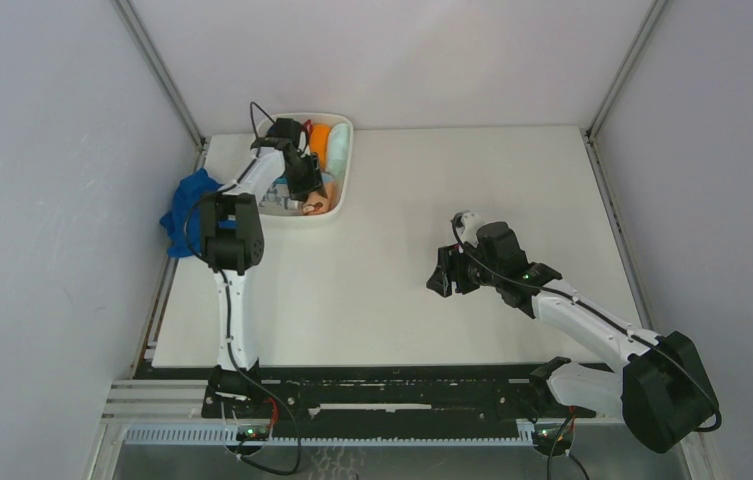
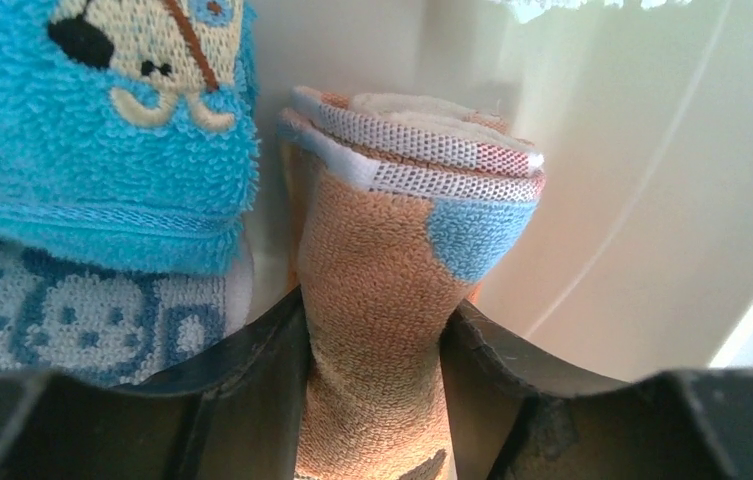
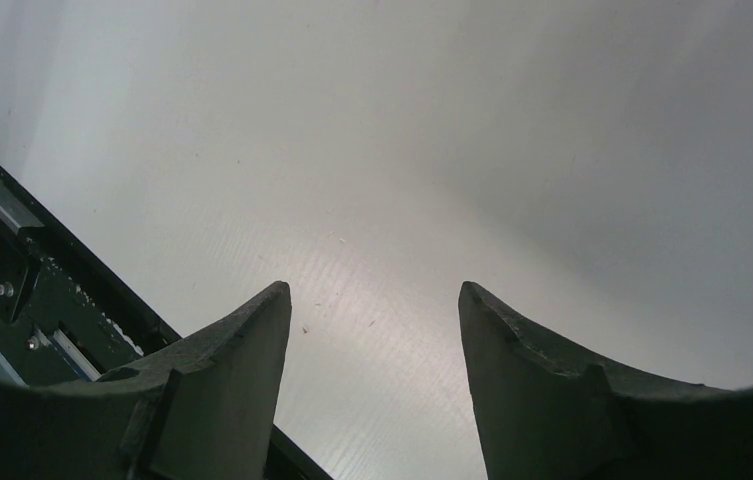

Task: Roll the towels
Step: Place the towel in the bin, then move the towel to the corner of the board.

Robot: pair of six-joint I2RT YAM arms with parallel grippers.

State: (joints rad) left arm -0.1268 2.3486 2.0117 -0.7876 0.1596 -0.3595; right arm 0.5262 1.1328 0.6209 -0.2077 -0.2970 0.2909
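Reaching into the white tub (image 1: 348,175) at the far left corner of the desk (image 1: 402,200), my left pincer (image 1: 307,190) is seen from the top view. The royal-blue towel (image 1: 184,210) lies heaped at the desk's left edge, just beside that arm and well apart from my right pincer (image 1: 444,275) over the desk's middle.

Left wrist view: my fingers (image 2: 262,350) are clamped on the peach-orange towel (image 2: 377,250), inside the tub beside the light-blue roll (image 2: 102,150) and the white printed roll (image 2: 82,320). Its long axis runs straight away from the pincer.

Right wrist view: jaws apart, nothing between them, bare desk below.

By my judgement, the left arm is nearer to both towels, and lifting this one out calls for a pull upward.
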